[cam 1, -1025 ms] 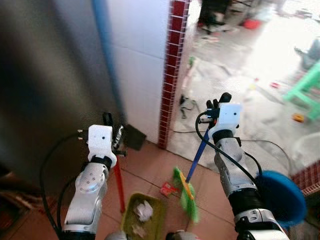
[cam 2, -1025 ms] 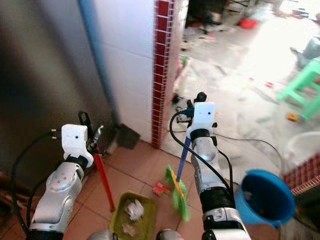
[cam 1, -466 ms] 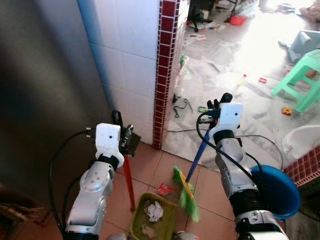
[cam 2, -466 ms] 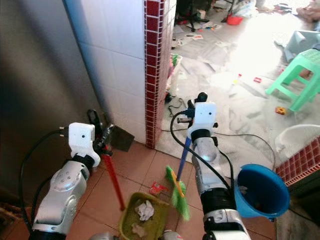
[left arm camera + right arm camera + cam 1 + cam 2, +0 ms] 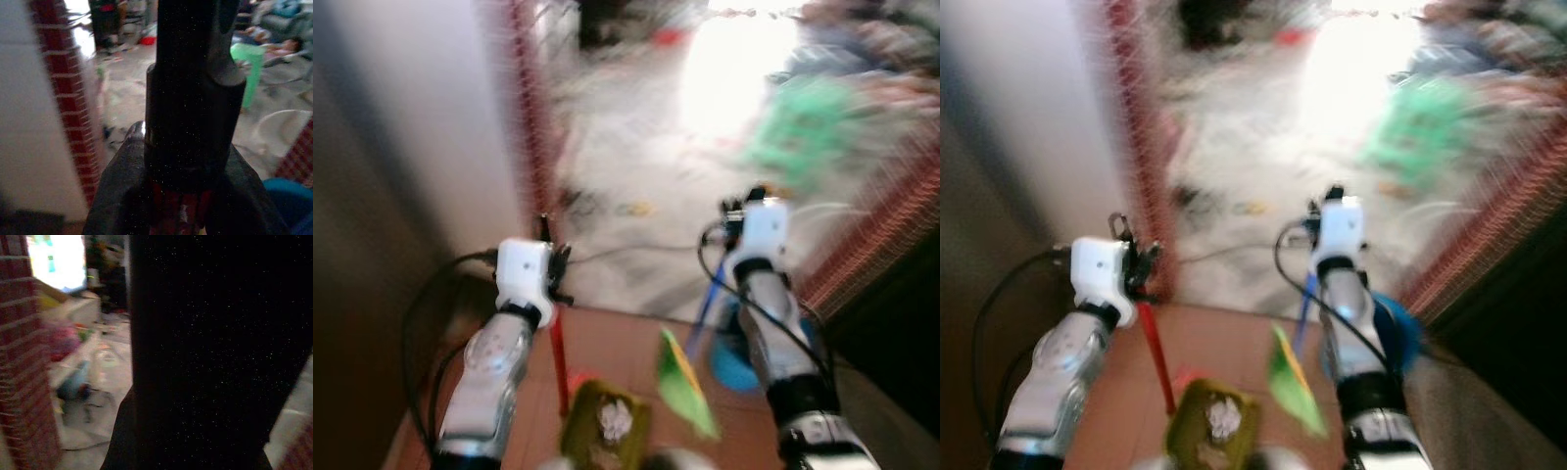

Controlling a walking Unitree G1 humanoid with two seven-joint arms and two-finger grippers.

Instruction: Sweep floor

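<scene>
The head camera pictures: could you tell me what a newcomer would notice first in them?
Probably the two arms held out in front: the left gripper holds a red-handled dustpan with crumpled paper in it, and the right gripper holds a blue-handled green broom. Beyond them, a bright, blurred, littered floor opens past a red-tiled wall edge.

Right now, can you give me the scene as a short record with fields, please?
view: head views blurred, so details are rough
left gripper: holds the red handle of the dustpan
dustpan: yellow-green, low in front, white crumpled paper inside
right gripper: on the blue handle of the broom
broom: green head, over the tiled floor beside the dustpan
wall: white, red tile edge, to the left
ahead: bright littered floor, green stool
bucket: blue, behind the right arm
</scene>
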